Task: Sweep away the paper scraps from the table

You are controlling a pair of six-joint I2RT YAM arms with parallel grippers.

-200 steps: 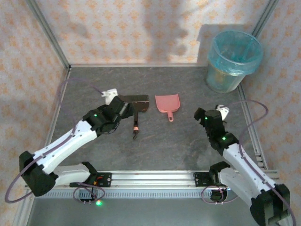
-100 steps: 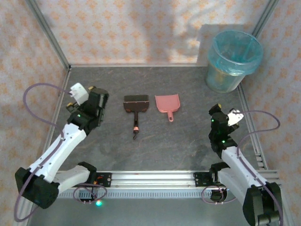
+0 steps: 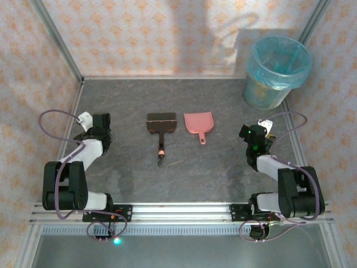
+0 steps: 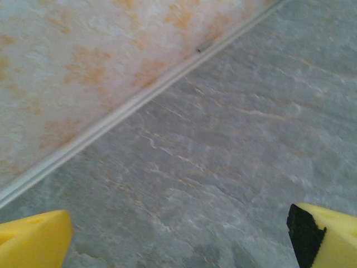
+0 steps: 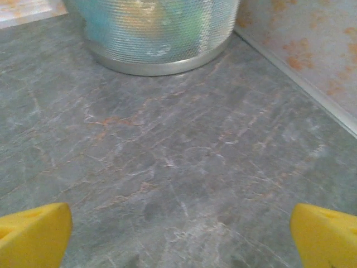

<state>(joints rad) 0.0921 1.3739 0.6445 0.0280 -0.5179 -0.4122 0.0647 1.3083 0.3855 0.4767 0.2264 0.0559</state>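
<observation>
Both arms have folded back to the table point(image 3: 223, 167) edges, left gripper point(image 4: 178, 237) and right gripper point(image 5: 178, 234) gaping empty, brush point(image 3: 161, 124) and dustpan point(image 3: 198, 121) parked mid-table, paper scraps point(image 5: 142, 19) seemingly blurred colours inside the bin point(image 3: 277, 72), so I judge sweeping done.

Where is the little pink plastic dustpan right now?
In the top view the pink plastic dustpan lies on the dark grey table, just right of the dark brown hand brush and left of the blue-lined bin.

Both arms folded low, close to bases; left claw point(image 3: 102, 124) fingers spread wide, holding nothing; right claw point(image 3: 252, 134) same.
</observation>
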